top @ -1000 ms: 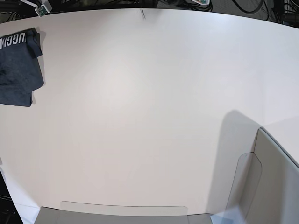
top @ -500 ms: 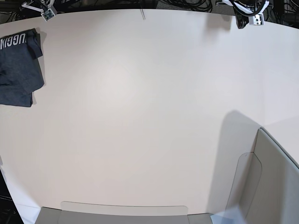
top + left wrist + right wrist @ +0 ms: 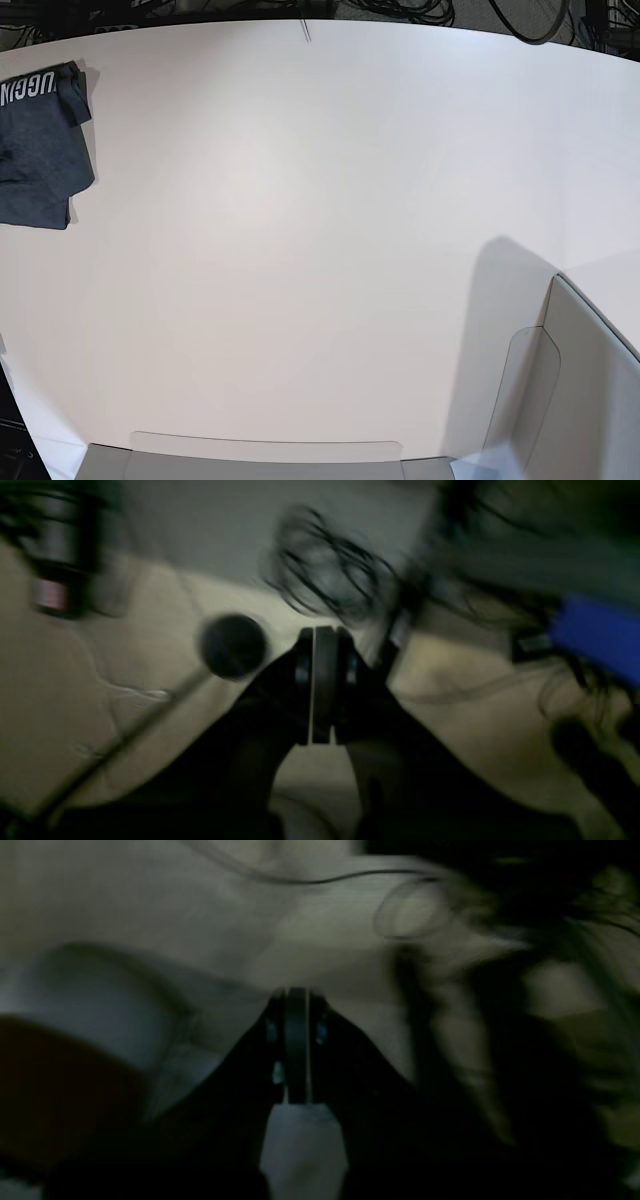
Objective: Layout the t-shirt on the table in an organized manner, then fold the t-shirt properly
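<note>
The dark t-shirt (image 3: 38, 145) lies folded at the far left edge of the pale table (image 3: 320, 230) in the base view, white lettering showing on its top part. Neither arm shows in the base view. In the blurred left wrist view my left gripper (image 3: 320, 680) is shut, its black fingers pressed together with nothing between them. In the dim right wrist view my right gripper (image 3: 296, 1040) is shut as well and holds nothing. Neither wrist view shows the t-shirt.
Grey translucent panels stand at the front right (image 3: 580, 400) and along the front edge (image 3: 265, 455). Dark cables (image 3: 430, 10) lie beyond the table's far edge. The left wrist view shows tangled cables (image 3: 330, 575) and a blue object (image 3: 600, 635).
Half a second ago both grippers showed at the table's far corners in the base view; now both have left that view. The t-shirt has not moved.
</note>
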Robot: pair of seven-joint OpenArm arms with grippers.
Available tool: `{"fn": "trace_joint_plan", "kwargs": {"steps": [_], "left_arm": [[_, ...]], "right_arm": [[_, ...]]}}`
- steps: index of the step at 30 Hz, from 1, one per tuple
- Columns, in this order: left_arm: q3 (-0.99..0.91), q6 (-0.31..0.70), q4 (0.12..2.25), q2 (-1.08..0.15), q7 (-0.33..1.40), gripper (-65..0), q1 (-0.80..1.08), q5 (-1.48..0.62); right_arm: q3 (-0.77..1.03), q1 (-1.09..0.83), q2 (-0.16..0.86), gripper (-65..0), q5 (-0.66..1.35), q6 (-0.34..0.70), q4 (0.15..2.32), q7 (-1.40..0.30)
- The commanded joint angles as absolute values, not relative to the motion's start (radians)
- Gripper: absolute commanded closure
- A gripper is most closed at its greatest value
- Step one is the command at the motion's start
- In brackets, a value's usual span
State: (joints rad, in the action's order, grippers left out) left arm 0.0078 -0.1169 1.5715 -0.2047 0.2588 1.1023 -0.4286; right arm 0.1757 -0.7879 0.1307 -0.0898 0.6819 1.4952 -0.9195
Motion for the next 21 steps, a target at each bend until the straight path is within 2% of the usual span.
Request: {"fn": "trace_joint_plan", "kwargs": {"steps": [1, 4, 7, 13, 17, 21], "left_arm": [[0.03, -0.125, 1.526, -0.209, 0.24, 0.0, 1.056, -0.427], [0.091, -0.125, 1.311, -0.208, 0.24, 0.0, 0.892, -0.427], [0.114, -0.125, 1.004, -0.166, 0.223, 0.0, 0.682, -0.43], [0.122, -0.12, 0.437, -0.13, -0.07, 0.0, 0.363, -0.426], [0.165, -0.12, 0.259, -0.133, -0.229, 0.0, 0.231, -0.426], [0.303, -0.12, 0.147, -0.15, -0.239, 0.0, 0.128, -0.426]], "right_arm": [[0.173, -0.76, 0.128, 0.0, -0.094, 0.645, 1.438, -0.921], [0.177, -0.644, 0.094, 0.0, -0.093, 0.616, 1.227, -0.895], [0.177, -0.533, 0.085, 0.0, -0.093, 0.591, 0.974, -0.743], [0.17, -0.3, 0.053, 0.0, -0.096, 0.444, 0.509, -0.469], [0.165, -0.165, 0.039, 0.0, -0.102, 0.311, 0.28, -0.269], [0.093, -0.059, 0.016, 0.0, -0.191, 0.186, 0.136, -0.128]]}}
